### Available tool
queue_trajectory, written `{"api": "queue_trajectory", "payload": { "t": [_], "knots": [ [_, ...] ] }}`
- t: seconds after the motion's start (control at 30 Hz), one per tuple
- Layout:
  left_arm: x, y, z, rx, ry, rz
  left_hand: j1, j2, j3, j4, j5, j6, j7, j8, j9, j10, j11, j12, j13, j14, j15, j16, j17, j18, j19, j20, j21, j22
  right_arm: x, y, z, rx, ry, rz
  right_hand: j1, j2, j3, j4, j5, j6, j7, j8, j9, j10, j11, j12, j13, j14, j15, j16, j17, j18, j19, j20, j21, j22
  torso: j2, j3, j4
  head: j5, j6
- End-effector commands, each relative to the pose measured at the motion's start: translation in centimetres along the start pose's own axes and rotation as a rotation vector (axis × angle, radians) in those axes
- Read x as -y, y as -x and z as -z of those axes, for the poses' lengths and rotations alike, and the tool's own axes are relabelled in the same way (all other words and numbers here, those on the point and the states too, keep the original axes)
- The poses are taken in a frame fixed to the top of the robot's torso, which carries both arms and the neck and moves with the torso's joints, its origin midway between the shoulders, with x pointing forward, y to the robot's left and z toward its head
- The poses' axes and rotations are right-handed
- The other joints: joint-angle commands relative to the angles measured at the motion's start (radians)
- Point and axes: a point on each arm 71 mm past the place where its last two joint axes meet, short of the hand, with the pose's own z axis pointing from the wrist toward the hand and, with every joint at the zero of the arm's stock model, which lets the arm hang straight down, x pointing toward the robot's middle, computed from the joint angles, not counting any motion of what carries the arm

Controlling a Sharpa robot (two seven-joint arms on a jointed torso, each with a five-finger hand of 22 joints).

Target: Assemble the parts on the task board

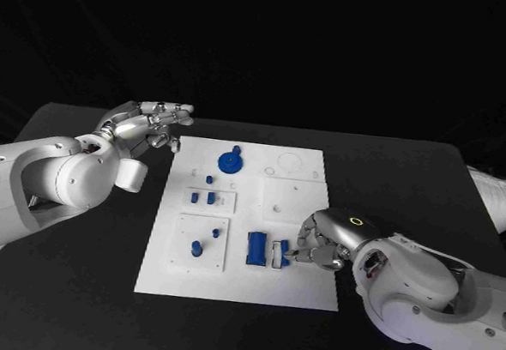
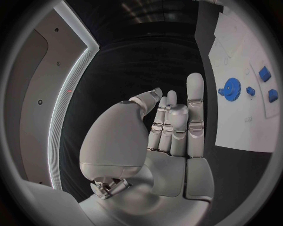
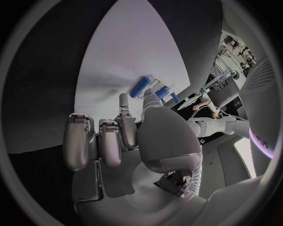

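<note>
Silver right hand (image 1: 320, 239) at blue block (image 1: 280, 251)

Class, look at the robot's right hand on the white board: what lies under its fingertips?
The right hand has its fingertips at a small blue part on the task board, beside a longer blue block. The contact itself is covered by the fingers.

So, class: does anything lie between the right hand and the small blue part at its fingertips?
Nothing visible does. The right hand has its fingertips at the small blue part near the task board's near right corner; whether it grips it is unclear.
</note>
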Motion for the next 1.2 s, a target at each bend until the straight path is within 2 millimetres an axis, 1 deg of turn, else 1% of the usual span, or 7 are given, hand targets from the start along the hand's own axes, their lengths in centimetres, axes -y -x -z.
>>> {"api": "queue_trajectory", "payload": {
  "t": [0.03,0.3,0.77,1.0,1.03,1.1,1.2],
  "knots": [
    [0.0,-0.4,0.0,-0.029,-0.003,0.0,-0.001,0.01,-0.001,-0.003,0.004,-0.007,-0.003,0.007,0.0,-0.009,0.001,0.003,0.001,-0.006,0.0,-0.003,-0.001,0.014,-0.007,0.003,-0.004,-0.002,0.0,-0.1,-0.2,0.004,-0.011,-0.024,0.007,0.004,0.007,0.001,0.007,0.009,-0.001,-0.002,0.004,-0.001,-0.008,0.005,0.083,0.092,-0.008,0.0,0.214,-0.015,0.008,-0.008,0.002,0.001,0.0,-0.0011,0.0003,-0.001,-0.001],
    [0.0,-0.4,0.0,-0.034,-0.002,-0.001,-0.001,0.01,-0.001,-0.003,0.004,-0.007,-0.003,0.007,0.0,-0.009,0.001,0.003,0.001,-0.006,0.0,-0.003,-0.001,0.014,-0.007,0.003,-0.004,-0.002,-0.3,-0.4,-0.7,-0.017,-0.009,0.001,0.059,0.006,0.031,-0.027,-0.022,0.017,-0.006,0.005,0.016,-0.002,-0.013,-0.001,0.08,0.092,-0.013,0.001,0.215,-0.015,0.008,-0.012,0.002,0.002,0.001,-0.0006,0.0018,0.001,-0.004],
    [0.0,-0.5,0.0,-0.038,0.001,0.0,-0.001,0.011,-0.001,-0.003,0.004,-0.008,-0.003,0.007,0.0,-0.01,0.001,0.005,0.001,-0.007,0.0,-0.003,-0.003,0.014,-0.007,0.003,-0.005,-0.002,-0.9,-0.7,-1.3,-0.021,0.004,0.021,0.069,0.009,0.039,-0.033,-0.026,0.024,-0.009,0.01,0.022,-0.004,-0.015,-0.01,0.074,0.092,-0.014,0.001,0.215,-0.016,0.009,-0.014,0.003,0.004,0.001,0.0004,0.0004,0.006,-0.008],
    [0.0,-0.4,0.0,-0.038,0.002,0.0,-0.001,0.011,-0.001,-0.003,0.004,-0.008,-0.003,0.007,0.0,-0.01,0.001,0.005,0.001,-0.007,0.0,-0.003,-0.003,0.014,-0.007,0.003,-0.005,-0.002,-0.8,-0.7,-1.4,-0.026,0.001,0.037,0.102,0.01,0.058,-0.056,-0.032,0.024,-0.014,0.013,0.031,-0.004,-0.02,-0.012,0.074,0.093,-0.018,0.002,0.217,-0.016,0.009,-0.017,0.003,0.006,0.0,0.0003,-0.0017,0.008,-0.009],
    [0.0,-0.4,0.0,-0.038,0.002,0.0,-0.001,0.011,-0.001,-0.003,0.004,-0.008,-0.003,0.007,0.0,-0.01,0.001,0.005,0.001,-0.007,0.0,-0.003,-0.003,0.014,-0.007,0.003,-0.005,-0.002,-0.8,-0.7,-1.4,-0.027,0.001,0.041,0.111,0.012,0.064,-0.062,-0.043,0.023,-0.014,0.013,0.032,-0.004,-0.02,-0.012,0.073,0.093,-0.019,0.002,0.217,-0.016,0.009,-0.018,0.003,0.006,0.0,0.0004,-0.0016,0.007,-0.01],
    [0.0,-0.4,0.0,-0.039,0.003,0.0,-0.001,0.011,-0.001,-0.003,0.004,-0.008,-0.003,0.007,0.0,-0.01,0.001,0.005,0.001,-0.007,0.0,-0.003,-0.003,0.014,-0.007,0.003,-0.005,-0.002,-0.8,-0.7,-1.4,-0.028,0.001,0.048,0.139,0.017,0.088,-0.081,-0.107,0.021,-0.015,0.013,0.038,-0.003,-0.022,-0.014,0.073,0.093,-0.021,0.003,0.218,-0.016,0.01,-0.021,0.004,0.008,0.0,0.0004,-0.0016,0.007,-0.009],
    [0.0,-0.5,0.1,-0.041,0.004,-0.002,-0.002,0.011,-0.001,-0.003,0.004,-0.008,-0.003,0.007,0.0,-0.011,0.002,0.006,0.001,-0.008,0.0,-0.004,-0.005,0.014,-0.008,0.003,-0.006,-0.003,-0.8,-0.7,-1.3,-0.028,0.002,0.055,0.152,0.017,0.103,-0.091,-0.125,0.021,-0.016,0.012,0.041,-0.003,-0.022,-0.014,0.073,0.093,-0.021,0.003,0.219,-0.017,0.01,-0.021,0.004,0.009,0.0,0.0007,-0.0004,0.006,-0.009]
  ]
}}
